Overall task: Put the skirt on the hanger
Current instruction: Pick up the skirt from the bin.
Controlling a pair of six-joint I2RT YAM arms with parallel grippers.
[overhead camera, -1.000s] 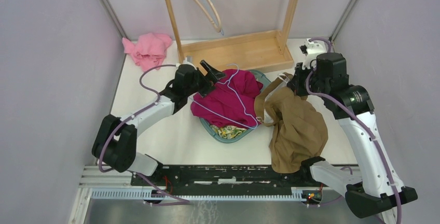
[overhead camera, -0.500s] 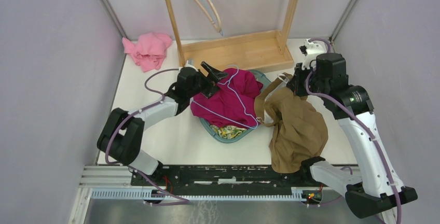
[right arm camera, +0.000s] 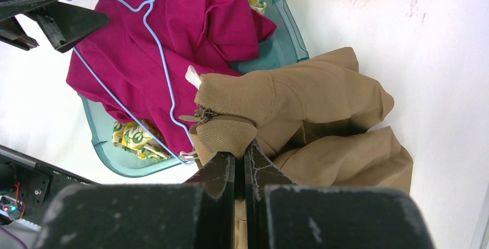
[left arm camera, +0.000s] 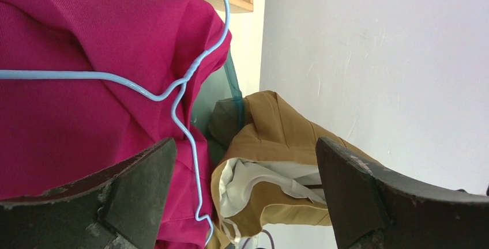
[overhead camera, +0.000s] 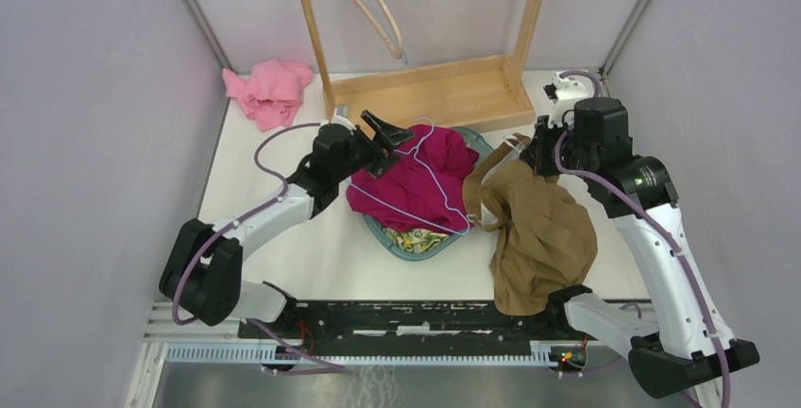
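The tan skirt (overhead camera: pixel 543 229) hangs crumpled to the table at the right. My right gripper (overhead camera: pixel 531 151) is shut on its waistband, and in the right wrist view the gripper (right arm camera: pixel 241 152) pinches a fold of the skirt (right arm camera: pixel 323 105). A light blue wire hanger (overhead camera: pixel 430 174) lies on a magenta garment (overhead camera: pixel 406 186) in a teal basket (overhead camera: pixel 378 235). My left gripper (overhead camera: pixel 383 132) hovers open by the hanger's hook end. In the left wrist view the gripper (left arm camera: pixel 245 168) holds nothing, with the hanger (left arm camera: pixel 184 82) and the skirt (left arm camera: pixel 277 128) beyond it.
A wooden rack (overhead camera: pixel 434 94) stands at the back with wooden hangers (overhead camera: pixel 373 11) hanging from it. A pink cloth (overhead camera: pixel 269 92) lies at the back left. A green-and-yellow patterned cloth (overhead camera: pixel 416 238) sits in the basket under the magenta garment.
My left arm's elbow has swung a little while its open gripper stays by the hanger hook. The right arm and the skirt have not moved.
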